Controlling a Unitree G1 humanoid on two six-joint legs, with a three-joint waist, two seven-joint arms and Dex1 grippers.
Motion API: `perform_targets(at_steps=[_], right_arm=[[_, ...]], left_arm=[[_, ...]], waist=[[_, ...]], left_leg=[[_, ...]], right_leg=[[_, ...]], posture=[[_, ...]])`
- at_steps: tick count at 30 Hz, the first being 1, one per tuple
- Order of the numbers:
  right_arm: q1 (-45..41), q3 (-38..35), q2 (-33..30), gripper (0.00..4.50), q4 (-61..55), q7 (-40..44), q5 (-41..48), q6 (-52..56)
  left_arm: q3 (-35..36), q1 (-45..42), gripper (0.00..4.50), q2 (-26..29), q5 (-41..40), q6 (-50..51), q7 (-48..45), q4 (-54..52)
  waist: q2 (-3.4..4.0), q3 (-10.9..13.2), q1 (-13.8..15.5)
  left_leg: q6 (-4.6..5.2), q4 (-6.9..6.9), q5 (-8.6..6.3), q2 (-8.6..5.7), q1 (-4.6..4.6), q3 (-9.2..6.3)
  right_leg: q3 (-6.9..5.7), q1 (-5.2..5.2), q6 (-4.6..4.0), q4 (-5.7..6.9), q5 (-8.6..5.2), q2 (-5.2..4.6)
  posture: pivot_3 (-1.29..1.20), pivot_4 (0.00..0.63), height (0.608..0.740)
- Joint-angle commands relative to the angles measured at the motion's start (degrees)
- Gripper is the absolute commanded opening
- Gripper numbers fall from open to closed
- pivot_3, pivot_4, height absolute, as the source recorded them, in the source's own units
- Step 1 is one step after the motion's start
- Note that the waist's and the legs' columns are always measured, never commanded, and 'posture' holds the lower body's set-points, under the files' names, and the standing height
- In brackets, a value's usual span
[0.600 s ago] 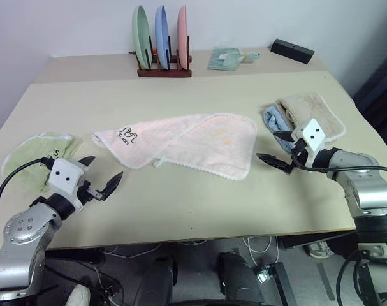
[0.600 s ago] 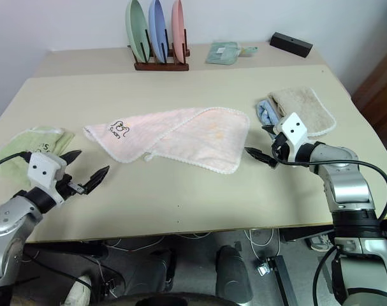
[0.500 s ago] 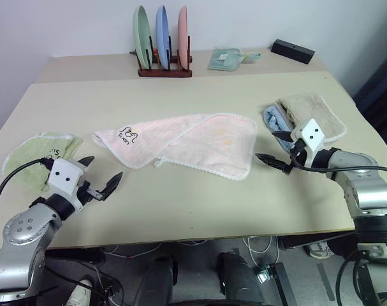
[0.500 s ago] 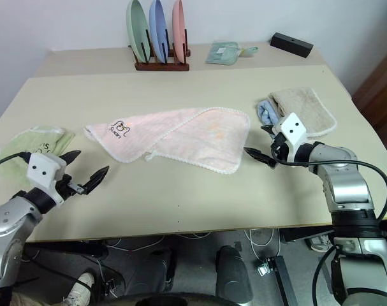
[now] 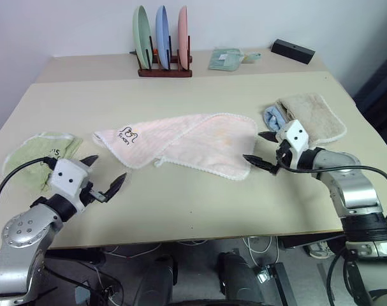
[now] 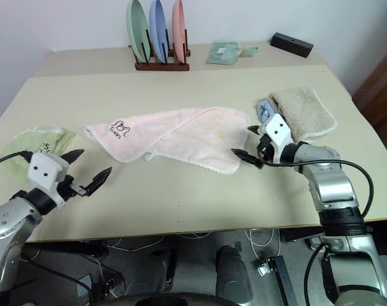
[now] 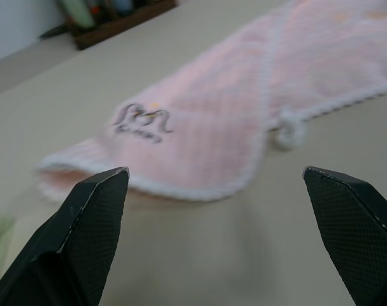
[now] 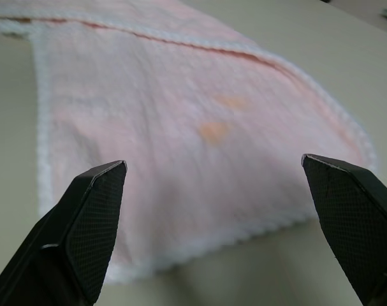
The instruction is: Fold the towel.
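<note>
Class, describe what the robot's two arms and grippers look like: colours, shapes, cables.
Both arms are silver-grey metal with rounded joints and black cables. The left gripper and right gripper each have a white boxy block at the wrist and two black, pointed fingers with finely textured inner faces.

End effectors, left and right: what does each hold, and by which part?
Nothing is held. The left end effector and right end effector are both open and empty beside the towel.

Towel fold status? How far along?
Done: the towel already lies loosely doubled over, one scalloped edge running diagonally across it. In hand: nothing gripped; the right claw is open at the towel's right edge, the left claw open, short of the corner with the black mark. Left: grasp and finish folding.
</note>
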Motion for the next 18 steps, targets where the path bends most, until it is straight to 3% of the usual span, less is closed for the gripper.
perform_targets(at_steps=[1,7,18], right_arm=[[0.91,-0.52,0.75,4.50,-5.85,-0.56,2.39,3.54],[3.80,-1.75,1.27,4.50,-12.40,-4.02,2.58,6.16],[7.64,-1.98,1.66,4.50,-15.95,-6.91,2.78,6.47]], left_arm=[[-4.51,-1.65,4.48,2.50,2.50,-0.67,-2.50,-2.10],[-13.87,-10.52,4.48,7.32,15.32,-1.82,-0.33,5.46],[-19.15,-21.93,4.48,4.48,22.84,-6.19,1.67,25.77]], waist=[[0.00,0.00,0.03],[0.00,0.00,0.10],[0.00,-0.01,0.10]], left_leg=[[0.00,0.00,0.00,0.00,0.00,0.00],[0.00,0.02,0.00,-0.02,-0.01,-0.03],[0.01,0.02,0.00,-0.01,0.04,-0.04]], right_leg=[[0.00,0.00,0.00,0.00,0.00,0.00],[-0.03,0.02,-0.01,0.01,0.00,0.01],[-0.04,0.02,0.02,0.08,0.00,0.02]], posture=[[0.00,0.150,0.740],[0.00,0.150,0.740],[0.00,0.150,0.740]])
